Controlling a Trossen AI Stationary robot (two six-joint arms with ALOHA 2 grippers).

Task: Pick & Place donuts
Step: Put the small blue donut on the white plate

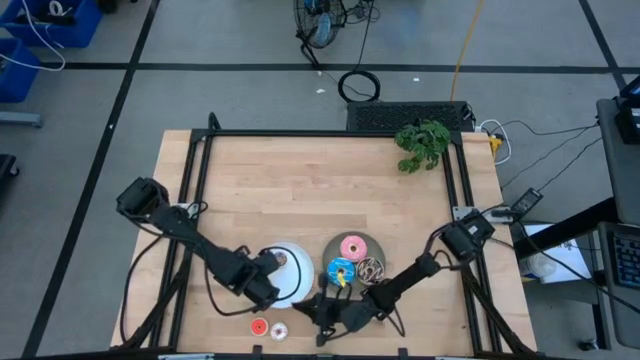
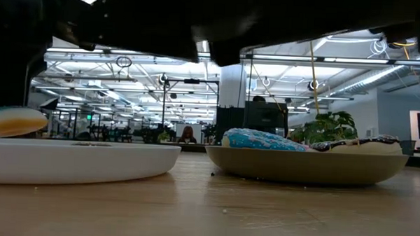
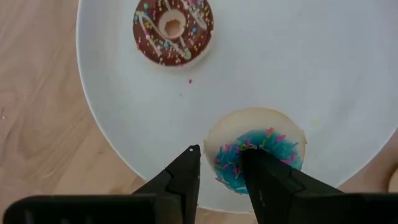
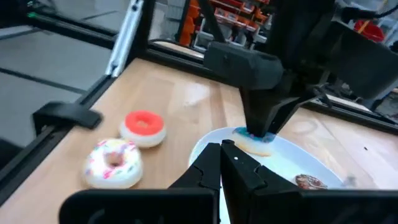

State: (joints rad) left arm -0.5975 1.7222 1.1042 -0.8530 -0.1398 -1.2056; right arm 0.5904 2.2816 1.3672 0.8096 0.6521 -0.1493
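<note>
Roughly midway, judging by how things are lying. Nearest the front edge of the wooden table (image 1: 300, 180), two tiny toy donuts are sitting loose and unplaced: a red-iced ring (image 1: 259, 326) and a white sprinkled ring (image 1: 279, 330), just beside each other; the right wrist view is showing them too, red (image 4: 143, 126) and white (image 4: 114, 162).

Next in, the round white plate (image 3: 348, 81) is carrying a tiny brown-iced sprinkled ring (image 3: 173, 29), with a tiny blue-iced sprinkled ring (image 3: 256, 157) held above it. The left tool (image 3: 219, 171) is holding the blue one up above the plate with its fingers slightly apart, straddling the ring's near edge.

The right tool (image 4: 222, 163) is moving near the front edge, fingers together on nothing, pointing toward the white plate.

Farther back, the round grey plate (image 1: 371, 244) is holding the three larger rings: pink (image 1: 352, 248), blue sprinkled (image 1: 341, 270), dark brown drizzled (image 1: 371, 269).

Left to do, probably: the held blue ring and the red and white rings.
</note>
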